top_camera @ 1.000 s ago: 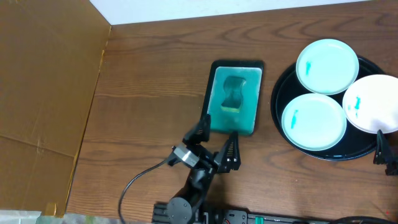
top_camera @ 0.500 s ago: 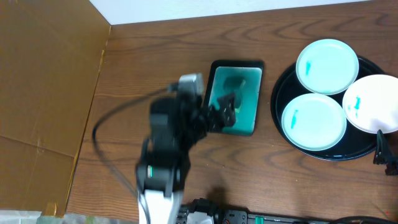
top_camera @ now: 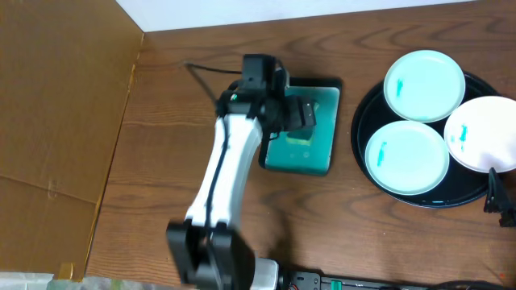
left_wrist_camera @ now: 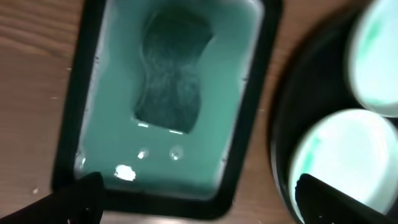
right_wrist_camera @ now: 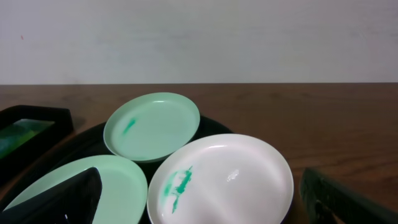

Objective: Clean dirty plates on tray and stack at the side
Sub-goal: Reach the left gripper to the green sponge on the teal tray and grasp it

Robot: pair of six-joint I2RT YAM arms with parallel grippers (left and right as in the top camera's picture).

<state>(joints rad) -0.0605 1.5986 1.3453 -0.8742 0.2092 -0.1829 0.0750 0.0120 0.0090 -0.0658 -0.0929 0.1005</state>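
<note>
**Left arm reaches the teal tray; plates still dirty**

Overhead: within the last second the left arm (top_camera: 226, 169) has swung up from the 6 o'clock edge of the table (top_camera: 161, 145). The left gripper (top_camera: 300, 113) now hangs over the teal tray (top_camera: 318, 149), probably to fetch a wiper first. The tray (top_camera: 356, 133) sits at the table's 3 o'clock. It holds all three plates at its 12 (top_camera: 424, 84), 3 (top_camera: 482, 133) and 8 o'clock (top_camera: 407, 157), none stacked aside yet. The right gripper (top_camera: 501, 201) waits at the tray's 5 o'clock.

Left wrist: its fingers are spread wide and empty. A dark sponge (left_wrist_camera: 173, 81) lies sunk in teal water at 12 o'clock.

Right wrist: its fingers are also apart and hold nothing. The plates are shallow and glossy, one white and two aqua. The white and far aqua ones show a blue-green smear toward 9 o'clock.
</note>
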